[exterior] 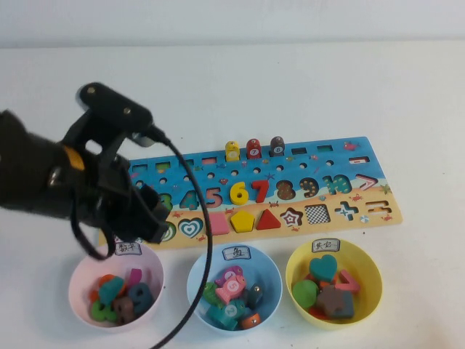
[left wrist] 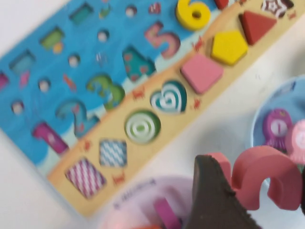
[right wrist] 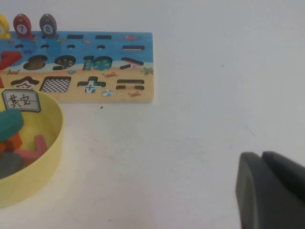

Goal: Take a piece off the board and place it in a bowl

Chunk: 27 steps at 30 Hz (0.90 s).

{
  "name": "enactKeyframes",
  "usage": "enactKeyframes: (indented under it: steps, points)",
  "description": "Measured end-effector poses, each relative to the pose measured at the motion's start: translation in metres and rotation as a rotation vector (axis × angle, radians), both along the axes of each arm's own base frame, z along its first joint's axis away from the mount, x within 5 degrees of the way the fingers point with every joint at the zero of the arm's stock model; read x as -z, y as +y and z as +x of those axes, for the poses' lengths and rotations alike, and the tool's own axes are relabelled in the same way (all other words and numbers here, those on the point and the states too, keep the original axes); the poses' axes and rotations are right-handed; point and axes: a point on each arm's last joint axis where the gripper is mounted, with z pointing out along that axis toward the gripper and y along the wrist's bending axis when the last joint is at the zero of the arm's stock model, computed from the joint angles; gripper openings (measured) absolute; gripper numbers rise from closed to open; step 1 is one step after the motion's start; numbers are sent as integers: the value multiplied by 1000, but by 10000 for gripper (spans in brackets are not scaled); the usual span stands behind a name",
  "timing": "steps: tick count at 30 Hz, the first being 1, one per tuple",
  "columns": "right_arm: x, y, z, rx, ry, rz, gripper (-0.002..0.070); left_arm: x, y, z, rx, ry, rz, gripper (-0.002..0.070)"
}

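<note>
My left gripper (exterior: 149, 218) hangs over the near left end of the board (exterior: 320, 156), just above the far rim of the pale pink bowl (exterior: 76, 291). In the left wrist view it (left wrist: 257, 183) is shut on the bright pink numeral 5 (left wrist: 262, 171), held in the air between the pink bowl (left wrist: 128, 210) and the blue bowl. The 5's cut-out (left wrist: 164, 40) on the board (left wrist: 86, 47) is empty. In the high view the held piece is hidden by the gripper. My right gripper (right wrist: 271, 191) is shut and empty, low over bare table to the right of the yellow bowl.
A light blue bowl (exterior: 192, 283) and a yellow bowl (exterior: 290, 276) with several pieces stand right of the pink bowl. The yellow 6 (exterior: 238, 193), red 7, pink square (exterior: 219, 222) and three pegs sit on the board. The left arm's cable (exterior: 207, 247) crosses the blue bowl.
</note>
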Motion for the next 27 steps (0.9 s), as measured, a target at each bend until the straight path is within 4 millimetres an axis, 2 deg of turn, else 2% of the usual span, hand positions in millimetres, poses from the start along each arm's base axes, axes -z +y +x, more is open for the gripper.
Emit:
enactKeyframes:
  steps: [5, 8, 11, 17, 27]
  points:
    - [0, 0, 0, 0, 0, 0, -17, 25, 12, -23, -60, 76, -5, 318]
    - [0, 0, 0, 0, 0, 0, -17, 44, 16, -31, -82, 140, 16, 318]
    - [0, 0, 0, 0, 0, 0, -17, 53, 18, -36, -108, 179, 20, 318]
    - [0, 0, 0, 0, 0, 0, -17, 56, 21, -34, -178, 191, 23, 318]
    - [0, 0, 0, 0, 0, 0, -17, 82, 19, -18, -265, 260, 87, 318]
